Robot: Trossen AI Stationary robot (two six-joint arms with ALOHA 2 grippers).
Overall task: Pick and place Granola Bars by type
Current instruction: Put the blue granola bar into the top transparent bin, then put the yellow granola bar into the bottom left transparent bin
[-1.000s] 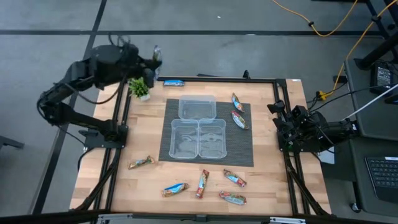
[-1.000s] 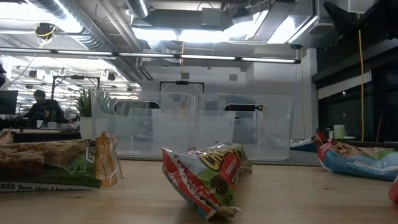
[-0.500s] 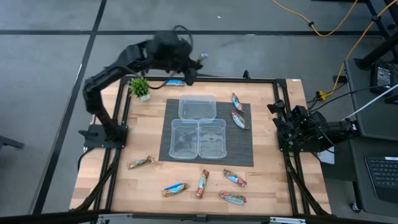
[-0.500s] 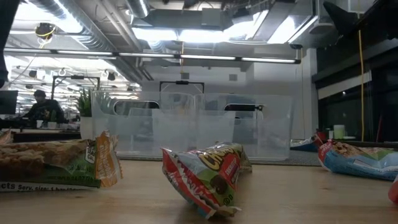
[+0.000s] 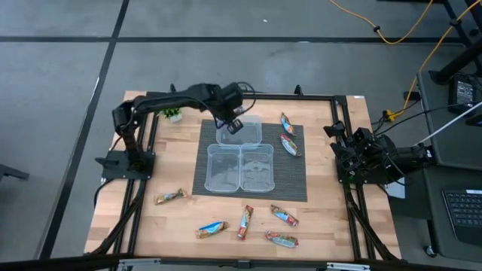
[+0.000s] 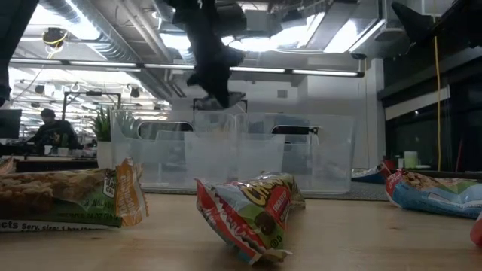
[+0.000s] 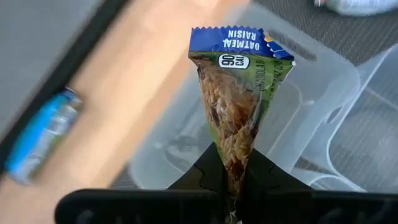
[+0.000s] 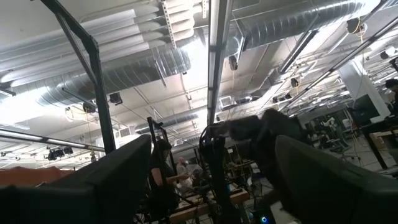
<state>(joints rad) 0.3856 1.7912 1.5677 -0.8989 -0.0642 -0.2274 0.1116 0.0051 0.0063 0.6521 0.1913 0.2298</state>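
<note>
My left gripper (image 5: 233, 120) is shut on a green-and-blue oatmeal raisin granola bar (image 7: 239, 106) and hangs over the far clear tub (image 5: 239, 129). It also shows in the low view (image 6: 218, 94). Two more tubs (image 5: 223, 168) (image 5: 256, 167) stand side by side nearer, all on a dark mat (image 5: 294, 177). Several bars lie flat on the table near the front (image 5: 245, 222), and two lie on the mat's far right (image 5: 288, 134). My right gripper (image 5: 340, 150) waits open at the table's right edge. My left gripper pinches one end of the bar (image 7: 235, 167) between its two fingers. The fingers point down from above. The bar hangs below them, lifted clear over the far tub, with its free crimped end (image 7: 239, 38) pointing away from the gripper.
A small potted plant (image 5: 173, 113) stands at the far left. A blue bar (image 7: 40, 134) lies on the wood beyond the far tub. One bar (image 5: 172, 196) lies alone at the left. Bare wood shows left of the mat (image 5: 169, 158).
My left arm has swung from beyond the table's far left corner toward the right and the near side, and come down over the far tub, still shut on the bar it carries. My right arm has kept still.
</note>
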